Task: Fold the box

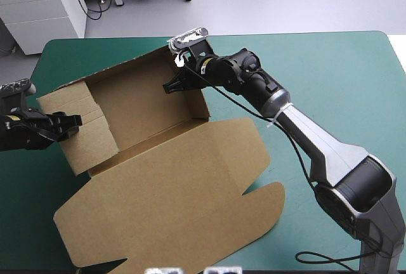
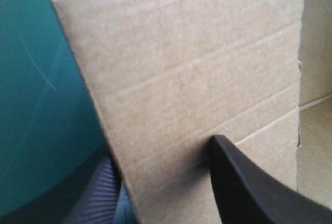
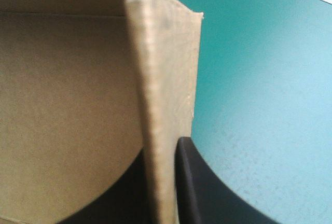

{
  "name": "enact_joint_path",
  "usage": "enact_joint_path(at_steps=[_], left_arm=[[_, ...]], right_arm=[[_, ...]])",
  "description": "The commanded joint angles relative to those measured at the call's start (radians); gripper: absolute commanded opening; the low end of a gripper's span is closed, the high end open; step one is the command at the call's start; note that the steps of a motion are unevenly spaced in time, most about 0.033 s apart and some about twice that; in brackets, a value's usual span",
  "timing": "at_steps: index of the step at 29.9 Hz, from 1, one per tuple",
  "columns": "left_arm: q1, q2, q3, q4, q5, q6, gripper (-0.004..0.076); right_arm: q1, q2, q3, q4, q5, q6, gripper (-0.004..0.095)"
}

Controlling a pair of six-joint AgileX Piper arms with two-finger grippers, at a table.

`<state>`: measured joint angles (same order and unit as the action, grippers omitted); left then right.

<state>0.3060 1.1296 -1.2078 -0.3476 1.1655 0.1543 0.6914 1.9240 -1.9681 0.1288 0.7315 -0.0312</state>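
- Nearest the robot, on the teal-green table [image 1: 342, 58], the box's [image 1: 152, 160] lid [image 1: 171, 210] lies flat, with its rounded flap reaching toward the table's right.
- Beyond the lid stands the open tray [image 1: 136, 106], walls raised, set askew on the table's left half.
- At the tray's left wall, the left gripper [image 1: 71, 122] is closing on the board. Its wrist view shows one black finger [image 2: 249, 187] before the wall's face, the other behind the sheet.
- Farthest off, the right gripper [image 1: 176, 85] pinches the tray's far right wall near its corner. The wall's edge runs between its fingers [image 3: 207, 193].
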Motion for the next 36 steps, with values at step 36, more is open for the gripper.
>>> enact_joint_path(at_steps=[36], left_arm=[[0.007, 0.057, -0.027, -0.802, 0.053, 0.364, 0.0468]], right_arm=[[-0.189, -0.074, -0.044, 0.265, 0.014, -0.048, 0.0]])
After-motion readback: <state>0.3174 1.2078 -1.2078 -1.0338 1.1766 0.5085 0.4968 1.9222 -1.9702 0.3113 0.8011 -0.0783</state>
